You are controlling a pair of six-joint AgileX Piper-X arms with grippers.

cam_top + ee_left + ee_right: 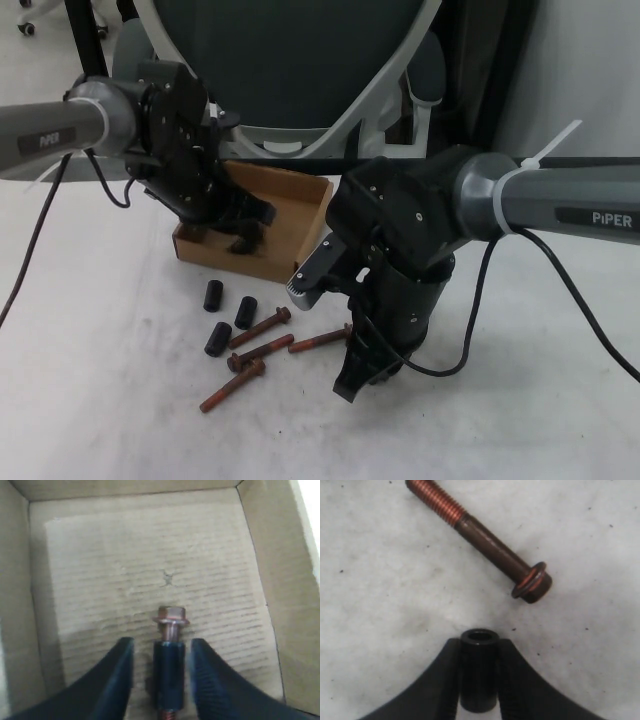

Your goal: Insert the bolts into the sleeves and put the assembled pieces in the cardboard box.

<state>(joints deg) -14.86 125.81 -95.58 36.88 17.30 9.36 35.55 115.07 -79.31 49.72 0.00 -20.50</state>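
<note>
The left claw (pixel 162 641) hangs over the cardboard box (pixel 300 215), its two fingers (pixel 117 675) parted and gripping nothing. Between them, with a thin gap on either side, is one assembled piece (pixel 169 660) – a coppery bolt pushed through a black sleeve, its hex head (pixel 171 616) sticking out at one end and a bit of thread at the other. It seems to lie on the box floor (pixel 125 555), roughly midway between the side walls

The right claw (pixel 480 642) points down at the white table (pixel 120 400), just in front of the box. Its fingers are closed tight on a black sleeve (pixel 479 675), which stands on end between them with its open hole facing the camera. Whether the sleeve touches the table I cannot tell. Near the sleeve but apart from it a loose bolt (pixel 490 545) lies flat on the table, its head toward the claw and its threaded end away

From the high view, more loose parts sit on the table between the box and the right claw (pixel 365 375) – three black sleeves (pixel 245 312) close together, and four rusty bolts (pixel 265 352) scattered just beside them, none of them joined
</note>
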